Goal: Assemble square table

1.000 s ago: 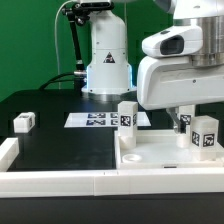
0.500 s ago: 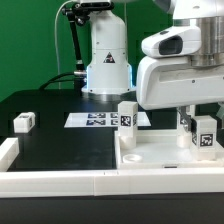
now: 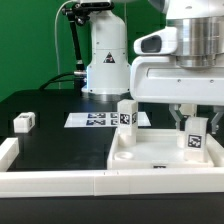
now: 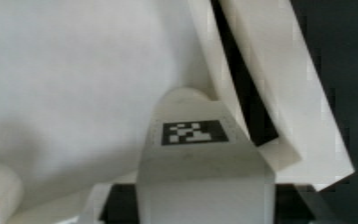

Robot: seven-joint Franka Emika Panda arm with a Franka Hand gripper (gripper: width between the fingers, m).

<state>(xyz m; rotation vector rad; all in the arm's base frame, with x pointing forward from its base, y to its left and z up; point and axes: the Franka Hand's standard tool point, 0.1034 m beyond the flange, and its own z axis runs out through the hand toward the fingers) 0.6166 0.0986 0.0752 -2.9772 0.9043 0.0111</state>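
The square tabletop [image 3: 150, 158] is a white slab with a raised rim, lying at the exterior view's right. One white tagged leg [image 3: 127, 113] stands upright at its far left corner. My gripper [image 3: 193, 124] is shut on a second tagged leg [image 3: 194, 140] and holds it upright over the slab's right part. In the wrist view the held leg [image 4: 201, 150] runs out from between my jaws above the slab [image 4: 69, 80], near its rim [image 4: 265, 70]. A third leg [image 3: 24, 122] lies loose on the black table at the left. The fourth leg stands upright on the slab just behind the held leg, partly hidden.
The marker board [image 3: 95, 120] lies flat behind the slab, in front of the robot's base [image 3: 106, 70]. White border rails run along the front [image 3: 60, 182] and the left edge [image 3: 8, 150] of the black table.
My gripper has closed on the leg and turned. The slab has also shifted left and turned, with its standing legs.
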